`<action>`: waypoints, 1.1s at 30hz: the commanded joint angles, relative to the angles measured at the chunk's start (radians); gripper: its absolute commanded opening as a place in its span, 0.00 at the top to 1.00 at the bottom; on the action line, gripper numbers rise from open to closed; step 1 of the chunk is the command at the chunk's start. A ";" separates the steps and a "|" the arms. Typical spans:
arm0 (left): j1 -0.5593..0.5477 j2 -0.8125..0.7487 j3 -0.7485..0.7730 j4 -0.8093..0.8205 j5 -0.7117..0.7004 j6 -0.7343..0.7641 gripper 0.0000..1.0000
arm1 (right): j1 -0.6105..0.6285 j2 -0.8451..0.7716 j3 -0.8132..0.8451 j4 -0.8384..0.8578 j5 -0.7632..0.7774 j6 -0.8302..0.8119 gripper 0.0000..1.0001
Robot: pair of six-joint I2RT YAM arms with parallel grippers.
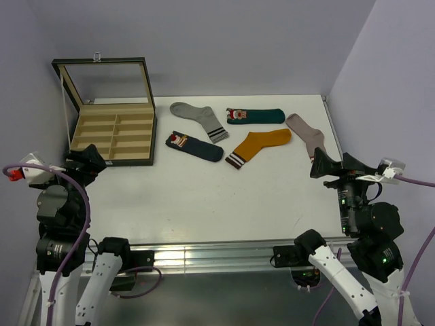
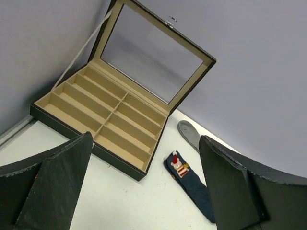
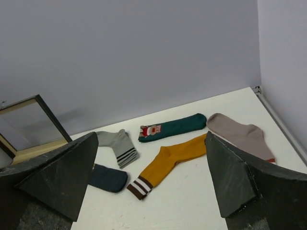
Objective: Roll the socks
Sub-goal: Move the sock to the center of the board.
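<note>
Mustard-orange striped-cuff ankle sock [image 1: 262, 144], well ahead of the empty, wide-open left end effector [image 1: 85, 160] and right end effector [image 1: 326, 167], looks limp, so I'd pinch its toe.

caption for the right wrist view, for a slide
Open right end effector facing five flat socks: grey, navy, teal, mustard, beige.
</note>
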 commanded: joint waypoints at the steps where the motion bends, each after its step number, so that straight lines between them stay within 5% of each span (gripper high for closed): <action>1: -0.003 0.027 -0.016 0.031 0.037 -0.023 0.01 | 0.007 0.019 -0.009 0.029 -0.025 0.019 0.00; 10: -0.008 0.142 -0.045 0.106 0.143 -0.027 0.01 | 0.007 0.131 -0.081 0.178 -0.099 0.079 0.00; 23: -0.015 0.323 -0.061 0.161 0.400 0.063 0.01 | 0.000 0.891 0.092 0.270 -0.280 0.179 0.01; 33: -0.018 0.348 -0.121 0.189 0.428 0.091 0.01 | -0.063 1.388 0.304 0.172 -0.404 0.162 0.22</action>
